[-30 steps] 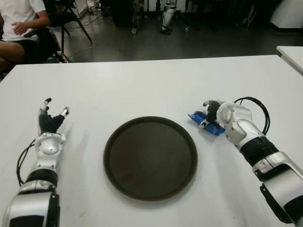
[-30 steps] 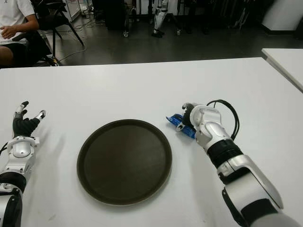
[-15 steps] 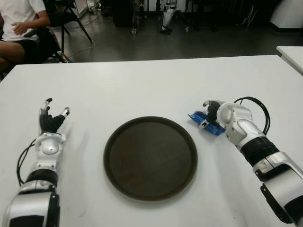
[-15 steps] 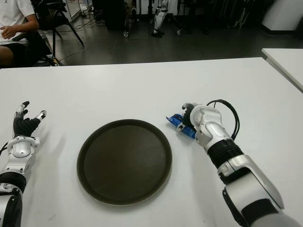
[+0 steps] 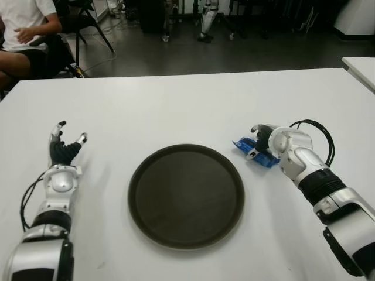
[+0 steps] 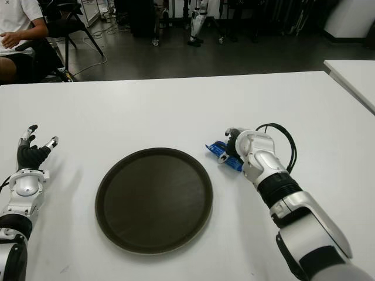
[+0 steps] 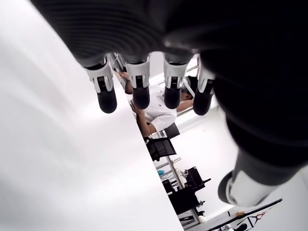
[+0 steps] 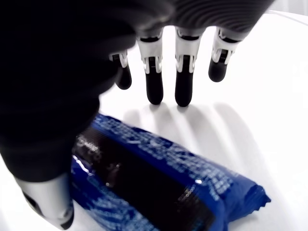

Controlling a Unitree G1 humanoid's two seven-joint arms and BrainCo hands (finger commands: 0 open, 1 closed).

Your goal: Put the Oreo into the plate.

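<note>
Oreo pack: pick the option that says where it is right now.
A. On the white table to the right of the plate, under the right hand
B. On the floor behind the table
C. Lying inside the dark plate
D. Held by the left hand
A: the blue Oreo pack lies on the white table just right of the plate, with the right hand over it, fingers extended and not closed.
</note>
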